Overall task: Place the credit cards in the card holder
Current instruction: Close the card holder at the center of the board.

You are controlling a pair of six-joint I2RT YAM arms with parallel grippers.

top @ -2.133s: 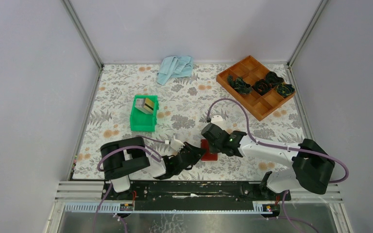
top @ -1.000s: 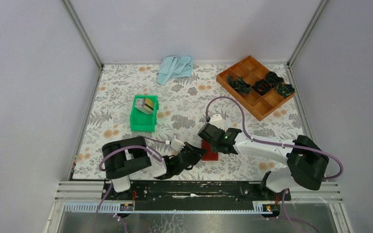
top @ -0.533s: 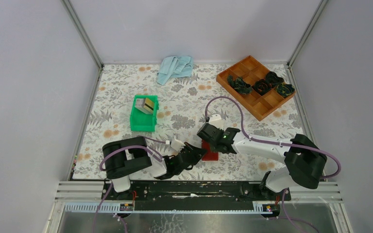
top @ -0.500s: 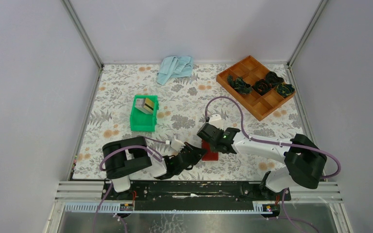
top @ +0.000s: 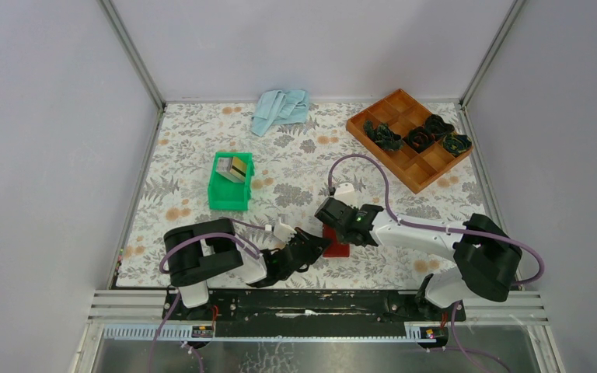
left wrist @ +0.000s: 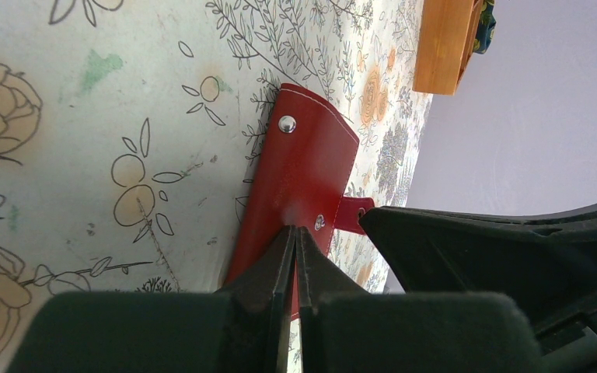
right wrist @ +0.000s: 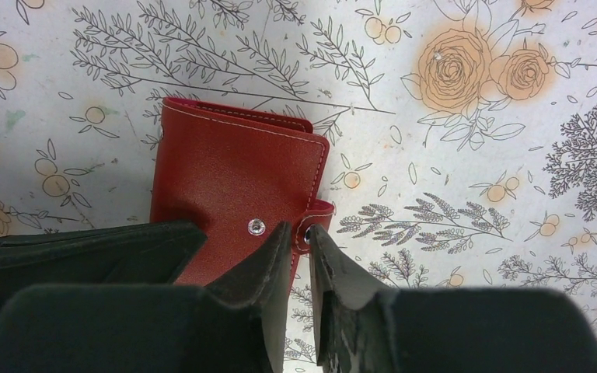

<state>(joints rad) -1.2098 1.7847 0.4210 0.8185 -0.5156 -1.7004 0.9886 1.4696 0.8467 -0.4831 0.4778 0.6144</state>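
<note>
The dark red card holder (top: 336,245) lies closed on the floral table near the front centre; it also shows in the left wrist view (left wrist: 307,167) and the right wrist view (right wrist: 225,167). My left gripper (top: 323,242) is shut, and its tips (left wrist: 296,231) rest on the holder's cover near the lower snap. My right gripper (top: 334,226) is closed to a narrow gap around the holder's snap tab (right wrist: 316,215), with its tips (right wrist: 300,230) on either side of it. Gold and pale credit cards (top: 236,166) stand in the green bin (top: 225,200).
An orange compartment tray (top: 415,179) with dark coiled items stands at the back right. A light blue cloth (top: 280,107) lies at the back centre. Grey walls enclose the table on three sides.
Over the two seconds my right gripper has shifted slightly left onto the holder's tab. In the last half second nothing visibly moved. The left arm has stayed in place.
</note>
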